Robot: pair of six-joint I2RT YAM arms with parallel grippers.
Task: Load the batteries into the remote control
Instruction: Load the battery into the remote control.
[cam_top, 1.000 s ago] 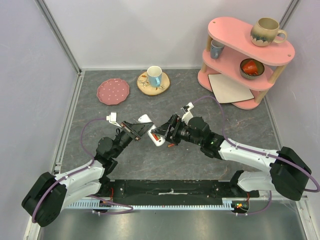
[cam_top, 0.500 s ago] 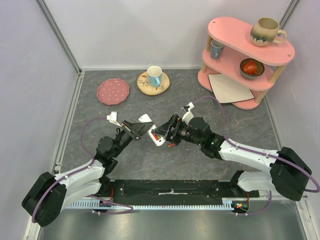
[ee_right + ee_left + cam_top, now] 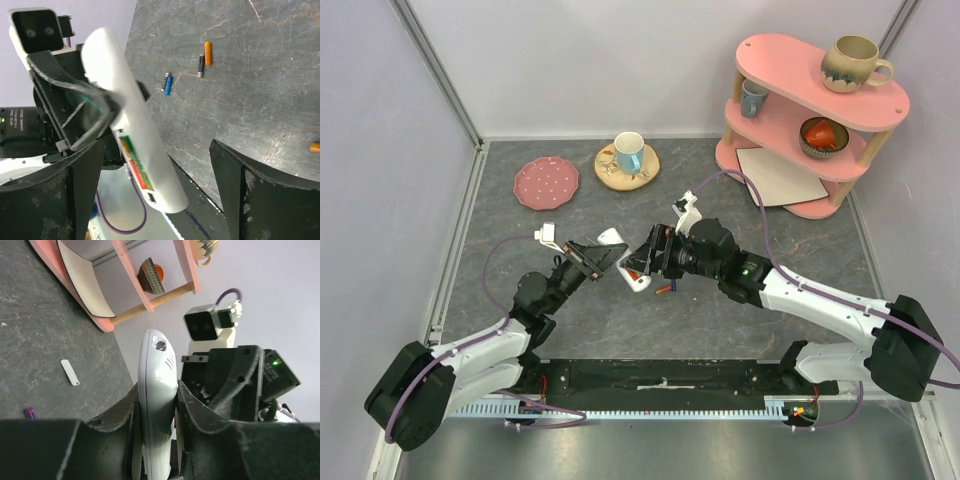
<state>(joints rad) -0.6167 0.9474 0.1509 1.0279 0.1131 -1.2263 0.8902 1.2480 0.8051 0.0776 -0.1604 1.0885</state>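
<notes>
Gripping the remote control (image 3: 157,405) by its long edges, the left gripper (image 3: 158,386) holds it off the table (image 3: 820,250). The right gripper (image 3: 157,150) is open, jaws wide on either side of the remote. A blue battery (image 3: 167,83) and an orange battery (image 3: 207,53) lie on the table beneath.

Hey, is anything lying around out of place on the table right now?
Yes. Loose batteries, blue, orange and a dark one, lie scattered on the table rather than in the remote control, which the left gripper holds up off it. A small white strip also lies alone on the table.
</notes>
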